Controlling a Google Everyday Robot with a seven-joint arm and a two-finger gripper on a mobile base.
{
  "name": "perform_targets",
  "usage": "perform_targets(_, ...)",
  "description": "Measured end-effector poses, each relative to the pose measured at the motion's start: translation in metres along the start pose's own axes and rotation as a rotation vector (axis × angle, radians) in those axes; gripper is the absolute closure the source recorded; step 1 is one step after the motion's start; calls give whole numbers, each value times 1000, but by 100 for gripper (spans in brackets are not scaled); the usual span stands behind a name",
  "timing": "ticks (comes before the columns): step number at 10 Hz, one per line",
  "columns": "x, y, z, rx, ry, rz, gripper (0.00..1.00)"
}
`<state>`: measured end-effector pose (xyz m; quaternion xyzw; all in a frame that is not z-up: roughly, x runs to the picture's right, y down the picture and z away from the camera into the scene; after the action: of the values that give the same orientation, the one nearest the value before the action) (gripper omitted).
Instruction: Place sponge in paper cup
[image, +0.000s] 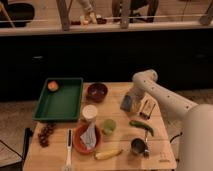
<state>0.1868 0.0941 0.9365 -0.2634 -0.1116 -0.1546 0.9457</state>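
The tool stood low over the far side of the wooden counter, at the end of the smooth white arm. It seemed to be right at the sponge. It had not closed on the pad but stood open. I could not make out the sponge itself; the blue and yellowish shapes were parts of the tool. The tool was low and open, which suggested the pick-up was the step in hand.

Just beside the tool, on the arm's side, lay a brownish striped block, close enough to be nudged. Left of the tool as the camera saw it, and nearer the camera, stood the paper cup. It was white, cylindrical and upright, its mouth open to take the pad from above, likely edgewise. A light green cup stood near it. A dark round bowl and a green tray lay further left.
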Motion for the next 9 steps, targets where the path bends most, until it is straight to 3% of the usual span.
perform_targets(5, -11, -12, -3, 21, 1, -52, 20)
perform_targets(9, -12, -6, 9, -6, -11, -55, 23)
